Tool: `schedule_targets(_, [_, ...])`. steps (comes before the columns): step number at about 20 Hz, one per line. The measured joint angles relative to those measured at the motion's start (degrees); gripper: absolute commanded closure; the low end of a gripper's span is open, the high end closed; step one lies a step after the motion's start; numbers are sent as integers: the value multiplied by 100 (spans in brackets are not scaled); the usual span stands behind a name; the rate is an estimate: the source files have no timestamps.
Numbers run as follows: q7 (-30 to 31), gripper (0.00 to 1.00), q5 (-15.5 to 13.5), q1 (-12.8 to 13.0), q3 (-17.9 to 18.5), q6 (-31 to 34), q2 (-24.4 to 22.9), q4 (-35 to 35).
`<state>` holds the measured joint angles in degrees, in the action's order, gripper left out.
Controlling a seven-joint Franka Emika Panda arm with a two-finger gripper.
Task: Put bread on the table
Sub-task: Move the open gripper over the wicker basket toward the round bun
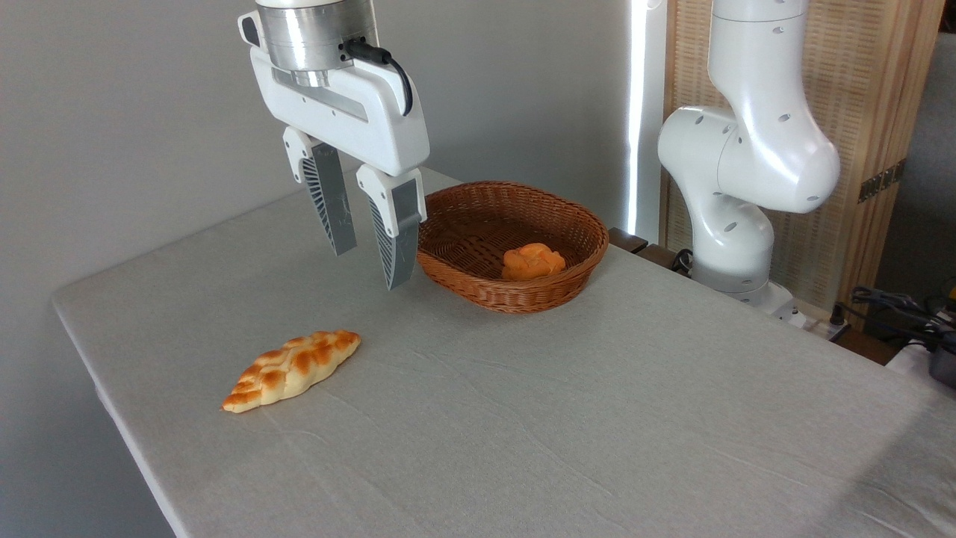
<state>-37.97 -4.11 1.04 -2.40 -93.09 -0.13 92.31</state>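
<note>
The step in hand is the approach: the bread [532, 261] is not yet grasped and not yet on the bench [523, 418]. You find it lying inside the wicker basket [478, 288], toward the basket's 3 o'clock side, resting on the woven floor just inside the near wall.

Check the end effector [371, 249]. It hangs above the bench at the basket's 9 o'clock, just outside the rim, with its fingers pointing down. The jaws stand spread with a clear gap between them. They hold nothing and touch nothing; from this view the nearer finger overlaps the basket rim, but you cannot tell whether it is close to it in depth.

A braided loaf [293, 370] lies on the bench toward 7 o'clock from the basket, well apart from it. Do not treat it as the target.

The next move likely calls for you to carry the end effector toward 3 o'clock, over the rim, centre the open jaws on the bread, and descend. Keep the fingers clear of the basket wall, since the bread sits near it.
</note>
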Motion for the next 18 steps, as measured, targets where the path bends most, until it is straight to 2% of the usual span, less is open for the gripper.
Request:
schedule_targets(5, [-54, 0, -126, -34, 135, 5, 0, 2])
schedule_targets(13, [-193, 0, -138, -45, 140, 6, -19, 63])
schedule_targets(16, [-332, 0, -138, -47, 142, -2, -213, 354])
schedule_targets(18, [-343, 0, -139, -47, 143, -114, -509, 772])
